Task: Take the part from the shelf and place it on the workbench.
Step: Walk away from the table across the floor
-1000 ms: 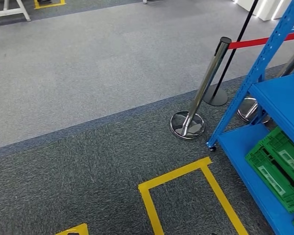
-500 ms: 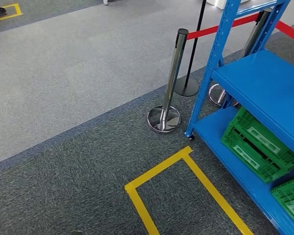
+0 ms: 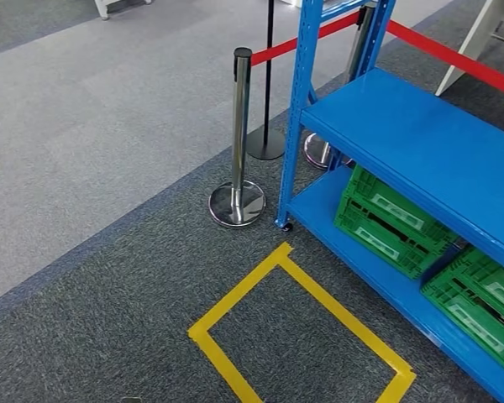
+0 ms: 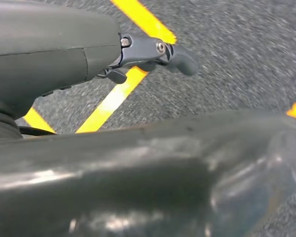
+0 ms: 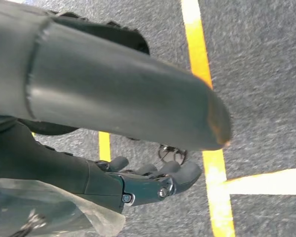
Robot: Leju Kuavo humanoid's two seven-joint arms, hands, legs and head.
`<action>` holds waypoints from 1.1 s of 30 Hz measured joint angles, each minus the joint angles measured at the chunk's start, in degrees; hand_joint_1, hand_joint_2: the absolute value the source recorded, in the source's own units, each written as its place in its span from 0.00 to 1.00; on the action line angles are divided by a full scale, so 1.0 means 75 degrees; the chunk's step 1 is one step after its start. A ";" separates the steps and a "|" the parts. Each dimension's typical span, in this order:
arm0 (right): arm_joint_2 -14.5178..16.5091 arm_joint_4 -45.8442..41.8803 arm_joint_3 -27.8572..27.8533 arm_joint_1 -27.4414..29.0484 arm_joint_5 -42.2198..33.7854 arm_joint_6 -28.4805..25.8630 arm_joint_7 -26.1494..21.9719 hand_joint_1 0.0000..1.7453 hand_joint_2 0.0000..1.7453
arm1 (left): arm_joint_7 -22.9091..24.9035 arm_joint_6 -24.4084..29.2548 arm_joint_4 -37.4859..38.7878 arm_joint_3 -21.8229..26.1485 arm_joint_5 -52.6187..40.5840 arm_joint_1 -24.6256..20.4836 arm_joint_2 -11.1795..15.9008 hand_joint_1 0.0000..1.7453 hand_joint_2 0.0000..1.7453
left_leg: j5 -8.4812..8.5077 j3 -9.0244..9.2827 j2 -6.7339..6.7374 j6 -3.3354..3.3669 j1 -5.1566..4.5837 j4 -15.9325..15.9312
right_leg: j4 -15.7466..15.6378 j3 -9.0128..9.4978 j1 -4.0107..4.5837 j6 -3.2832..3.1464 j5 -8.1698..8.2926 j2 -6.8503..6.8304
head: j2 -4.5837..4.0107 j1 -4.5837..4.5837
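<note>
The blue metal shelf [image 3: 427,143] stands on the right in the head view. The stretch of its middle board that I see is bare. Several green folded crates [image 3: 389,222] [image 3: 484,302] lie on its bottom board. I see no part on the boards in view. My left hand [image 4: 101,54] hangs over the grey carpet with its fingers [image 4: 176,54] stretched out and nothing in them. My right hand [image 5: 139,182] hangs the same way above yellow floor tape, fingers [image 5: 180,173] apart, holding nothing.
A chrome stanchion [image 3: 238,134] with a red belt [image 3: 452,59] stands just left of the shelf's front post. A black-based post [image 3: 266,143] is behind it. A yellow tape square [image 3: 300,285] marks the carpet in front of the shelf. White furniture legs [image 3: 471,42] show at far right.
The camera has turned right: shelf, stanchion and tape square have slid left in the picture, and more of the shelf and more of the green crates have come into view.
</note>
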 joint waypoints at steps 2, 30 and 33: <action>-0.0009 -0.0002 -0.0026 0.0002 0.0183 -0.0020 -0.0004 0.00 0.00 | 0.0002 0.0004 0.0000 0.0015 0.0027 -0.0003 -0.0025 0.00 0.00 | 0.0037 0.0042 0.0206 0.0070 0.0018 -0.0098 | 0.0266 -0.0183 0.0026 0.0072 -0.0165 -0.0338 | 0.0000 0.0034; -0.0284 0.0423 0.0173 -0.0005 0.1737 0.0909 0.0377 0.00 0.00 | -0.0135 0.0023 -0.0003 0.0553 0.0545 -0.0101 -0.0045 0.00 0.00 | 0.0010 -0.0016 0.0444 -0.0029 -0.0027 -0.0002 | -0.0059 0.0125 0.0066 -0.0062 -0.0030 -0.0312 | 0.0000 -0.0060; -0.0403 0.0550 0.0525 0.0040 0.2513 0.0930 0.0415 0.00 0.00 | -0.0151 0.0038 -0.0004 0.0662 0.0603 -0.0100 -0.0035 0.00 0.00 | 0.0077 0.0007 0.0498 0.0082 0.0011 -0.0129 | 0.0322 -0.0100 0.0059 0.0050 -0.0294 -0.0636 | 0.0000 -0.0023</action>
